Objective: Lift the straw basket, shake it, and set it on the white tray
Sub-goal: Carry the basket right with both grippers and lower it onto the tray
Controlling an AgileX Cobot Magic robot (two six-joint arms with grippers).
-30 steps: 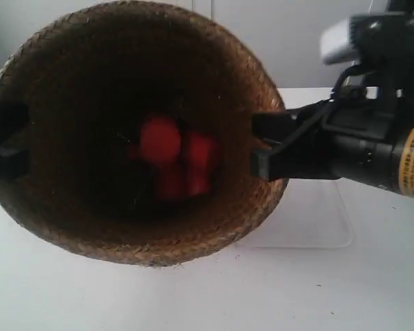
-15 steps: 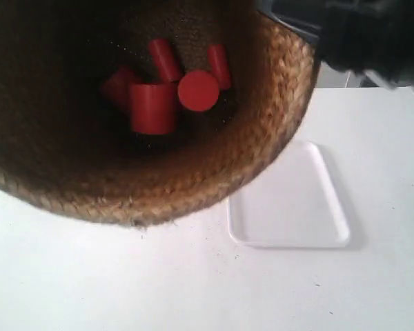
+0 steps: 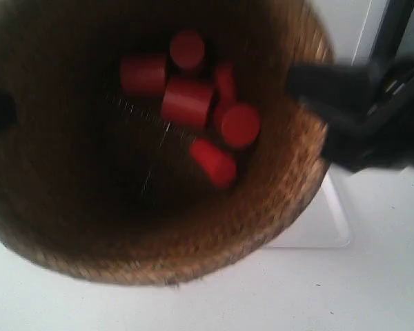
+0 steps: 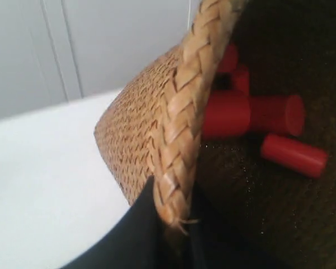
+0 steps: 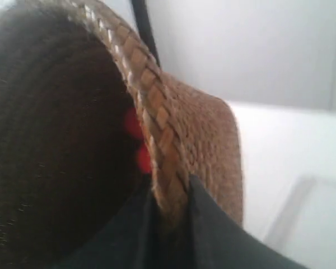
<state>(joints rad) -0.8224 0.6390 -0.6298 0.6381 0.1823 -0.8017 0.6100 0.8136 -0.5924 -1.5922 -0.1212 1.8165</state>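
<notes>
Straw basket [image 3: 159,241] swung closer, red cylinders [image 3: 188,100] reshuffled: mid-shake. Left pincer [image 4: 173,219] and right pincer [image 5: 171,218] pinch its rim; white tray [image 3: 334,224] beside latter.

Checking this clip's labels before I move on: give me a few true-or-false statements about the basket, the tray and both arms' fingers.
1. The straw basket holds red cylinders. True.
2. The straw basket stands on the white tray. False: it is held up off the table, and the part of the tray that shows carries nothing.
3. The left arm's fingers clamp the basket's braided rim. True.
4. The right arm's fingers are open, clear of the basket. False: they are shut on the rim too.
</notes>
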